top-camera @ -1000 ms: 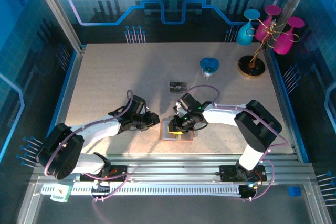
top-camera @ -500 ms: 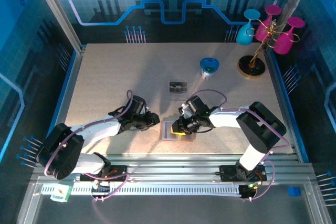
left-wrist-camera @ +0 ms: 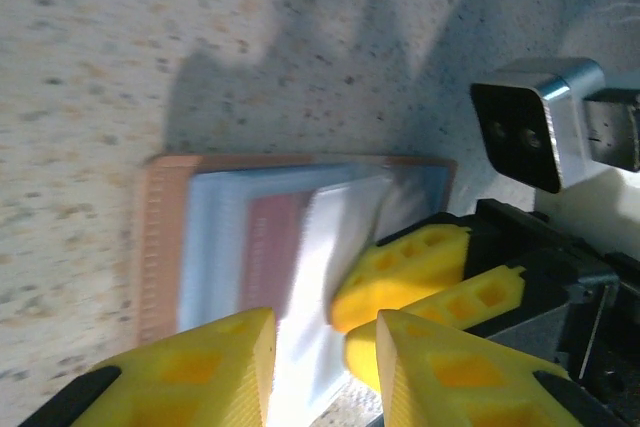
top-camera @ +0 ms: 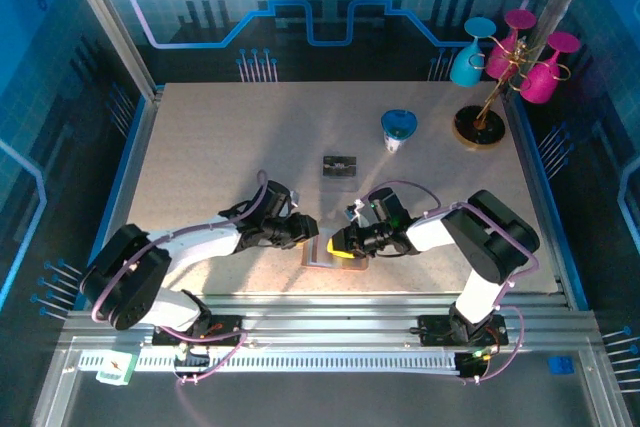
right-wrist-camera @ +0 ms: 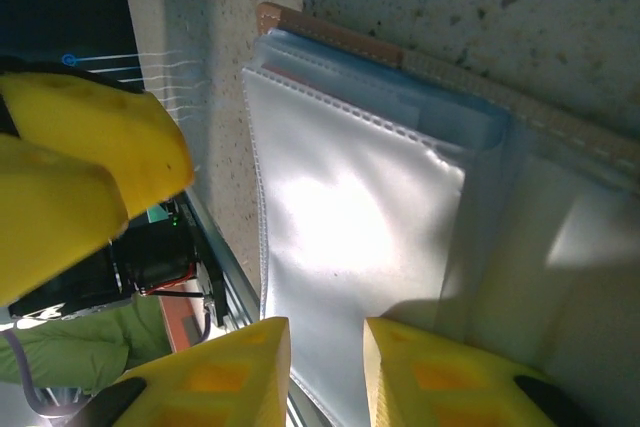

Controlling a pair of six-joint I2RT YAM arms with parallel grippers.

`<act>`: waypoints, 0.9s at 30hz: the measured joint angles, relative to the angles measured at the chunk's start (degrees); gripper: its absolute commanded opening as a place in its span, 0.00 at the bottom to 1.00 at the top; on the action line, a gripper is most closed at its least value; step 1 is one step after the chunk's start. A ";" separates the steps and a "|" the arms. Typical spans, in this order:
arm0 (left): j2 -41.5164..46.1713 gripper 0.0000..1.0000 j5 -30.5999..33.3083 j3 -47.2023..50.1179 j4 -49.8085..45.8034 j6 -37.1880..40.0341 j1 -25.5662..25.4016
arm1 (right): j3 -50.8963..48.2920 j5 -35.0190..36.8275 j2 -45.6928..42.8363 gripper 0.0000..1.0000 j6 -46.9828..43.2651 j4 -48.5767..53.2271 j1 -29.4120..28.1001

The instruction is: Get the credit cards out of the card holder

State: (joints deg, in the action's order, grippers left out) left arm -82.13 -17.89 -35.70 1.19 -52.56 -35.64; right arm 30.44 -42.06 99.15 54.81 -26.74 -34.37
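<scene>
The card holder (left-wrist-camera: 160, 247) lies open on the table (top-camera: 200, 147) under both hands' fingertips. The left hand (left-wrist-camera: 320, 332) and right hand (right-wrist-camera: 325, 342) are narrowly parted near its clear sleeve (right-wrist-camera: 340, 207); I cannot tell whether the right hand is pinching it. A red card (left-wrist-camera: 272, 247) is inside.

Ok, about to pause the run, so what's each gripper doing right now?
Left gripper: part open, moving toward the card holder's clear sleeve, nothing between its jaws.
Right gripper: jaws nearly together over that sleeve; grip cannot be told.
</scene>
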 measured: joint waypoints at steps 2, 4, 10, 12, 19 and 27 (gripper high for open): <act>-1.36 0.33 -0.02 -0.72 0.90 -0.02 -0.76 | -0.22 -0.28 0.33 0.26 0.59 -1.22 0.07; -2.47 0.33 0.00 -1.18 0.85 -0.02 -1.16 | -0.46 -0.44 0.46 0.26 0.83 -2.03 0.07; -4.85 0.33 0.07 -1.42 0.83 -0.09 -1.29 | -0.61 -0.59 0.52 0.26 1.36 -2.49 0.28; -4.85 0.33 0.11 -1.42 0.92 -0.35 -1.29 | -0.61 -0.63 0.52 0.26 1.36 -2.49 0.31; -5.44 0.35 0.04 -1.42 1.27 -1.53 -1.38 | -0.61 -0.72 0.61 0.26 1.38 -2.67 0.33; -4.79 0.38 1.81 -1.42 0.35 -1.75 -1.62 | -0.61 -0.83 0.61 0.26 1.38 -2.69 0.33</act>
State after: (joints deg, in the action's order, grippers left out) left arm -86.91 -16.08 -37.12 1.54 -54.30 -37.26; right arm 29.82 -42.89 99.77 56.18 -29.43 -34.04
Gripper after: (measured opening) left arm 0.381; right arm 0.262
